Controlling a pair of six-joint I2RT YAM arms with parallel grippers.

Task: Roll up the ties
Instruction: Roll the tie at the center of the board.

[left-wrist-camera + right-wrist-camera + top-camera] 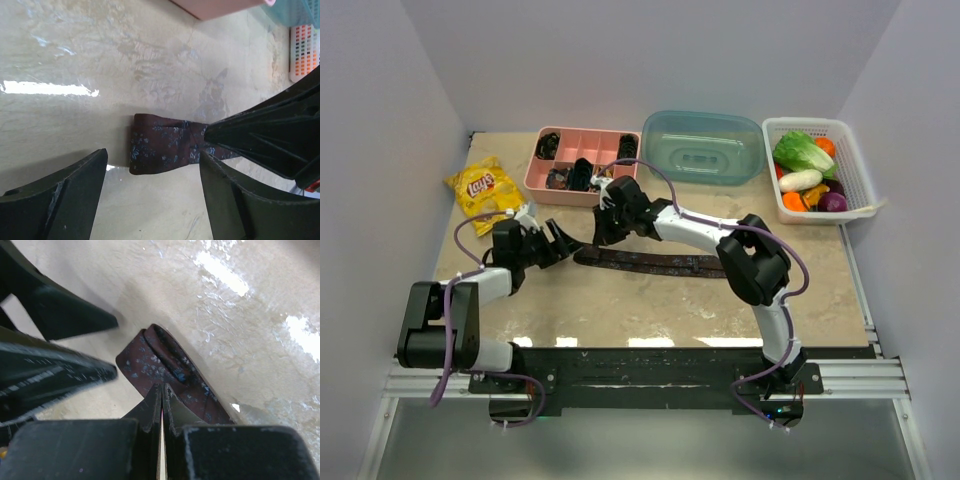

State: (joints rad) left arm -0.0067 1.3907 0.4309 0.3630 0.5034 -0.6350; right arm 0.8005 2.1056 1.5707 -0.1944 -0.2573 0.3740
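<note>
The left fingers (65, 195) are spread wide and nothing is held between them. The folded end of the tie (160, 145) is seen in the gap, flat on the desk (75, 55). The right fingers (150, 412) are pressed together, with their tips set at that same folded end; whether any fabric is nipped between them cannot be told. The tie is dark brown-maroon, sprinkled with small pale blue flowers, and a short length is doubled over at its end. From that fold it is stretched rightward across the middle of the desk. Behind it, dark coils (548, 146) are lodged in compartments of a pink divided tray (542, 188). To the left of the tray a yellow chip bag (483, 187) is laid, on which "Lay's" can be read.
</note>
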